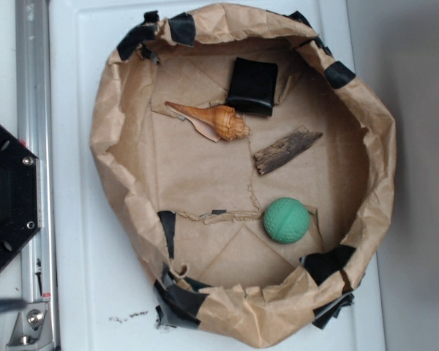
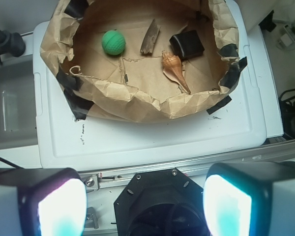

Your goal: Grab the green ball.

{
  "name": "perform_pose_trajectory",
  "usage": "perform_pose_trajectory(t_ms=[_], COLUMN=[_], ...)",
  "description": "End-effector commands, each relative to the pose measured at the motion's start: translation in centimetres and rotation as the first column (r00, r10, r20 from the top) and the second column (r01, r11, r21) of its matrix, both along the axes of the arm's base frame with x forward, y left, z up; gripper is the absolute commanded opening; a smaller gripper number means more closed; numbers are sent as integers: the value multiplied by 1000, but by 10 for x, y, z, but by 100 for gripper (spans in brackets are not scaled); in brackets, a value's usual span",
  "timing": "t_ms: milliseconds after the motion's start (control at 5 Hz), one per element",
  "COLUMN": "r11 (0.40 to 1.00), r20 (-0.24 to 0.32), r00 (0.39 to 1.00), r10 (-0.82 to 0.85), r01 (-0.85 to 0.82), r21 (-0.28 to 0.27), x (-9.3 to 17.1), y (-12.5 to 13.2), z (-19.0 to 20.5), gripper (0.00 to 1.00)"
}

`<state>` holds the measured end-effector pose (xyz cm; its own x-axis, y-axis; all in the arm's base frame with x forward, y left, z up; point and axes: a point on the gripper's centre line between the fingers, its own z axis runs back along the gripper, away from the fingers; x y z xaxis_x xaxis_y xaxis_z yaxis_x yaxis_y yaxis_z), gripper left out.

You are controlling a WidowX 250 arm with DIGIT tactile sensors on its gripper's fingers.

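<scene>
Gripper (image 2: 145,206) is spread wide and far back; move forward over the paper wall (image 1: 366,219) toward the ball.

i can read no text, label, brand, number or sign on anything in either view.

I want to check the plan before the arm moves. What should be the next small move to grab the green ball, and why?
Probably carry the open gripper forward over the paper wall toward the green ball. The fingers are far from it, and the ball lies free, apart from the wood piece.
</scene>
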<state>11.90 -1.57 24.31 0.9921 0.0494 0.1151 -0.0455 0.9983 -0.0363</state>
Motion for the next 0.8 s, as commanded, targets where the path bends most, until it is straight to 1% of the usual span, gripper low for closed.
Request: perform_pose_trajectory(t_ms=[0,200,400,600], r11=[1000,996,975,957], r20=[0,55,193,203], r00=[1000,996,968,954], r10=[0,-74,-159,-222], r01=[0,77,185,254], r21=[0,-48,-124,-144], x=[0,50,102,145], y=[0,4,9,17], z=[0,-22,-37,-75], gripper=[100,100,100,100])
